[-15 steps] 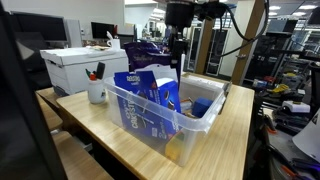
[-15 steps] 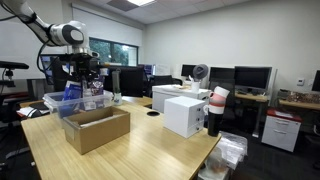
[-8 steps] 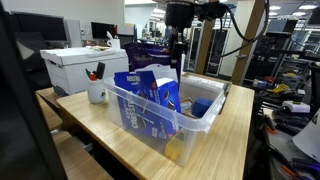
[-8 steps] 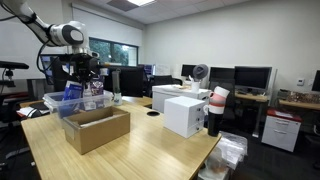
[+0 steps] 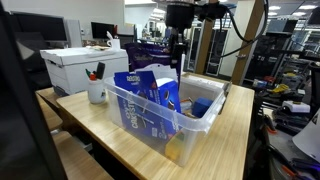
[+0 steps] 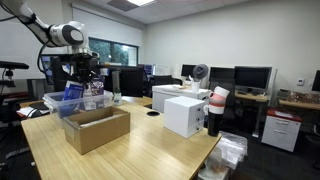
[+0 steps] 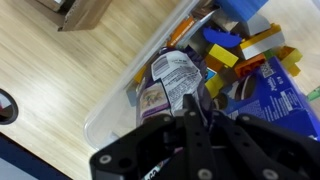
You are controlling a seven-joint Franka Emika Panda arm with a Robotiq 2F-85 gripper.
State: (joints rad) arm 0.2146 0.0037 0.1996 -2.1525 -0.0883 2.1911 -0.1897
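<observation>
Exterior view sitting close, clear plastic storage bin [image 5: 150,118] at 6 o'clock; exterior view standing far, bin [image 6: 55,103] at 9 o'clock; wrist view looking down into bin [image 7: 118,112]; all sharing it.

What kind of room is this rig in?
Most likely an office or lab: desks with monitors, and a wooden worktable carrying a clear plastic bin of packaged goods.
</observation>
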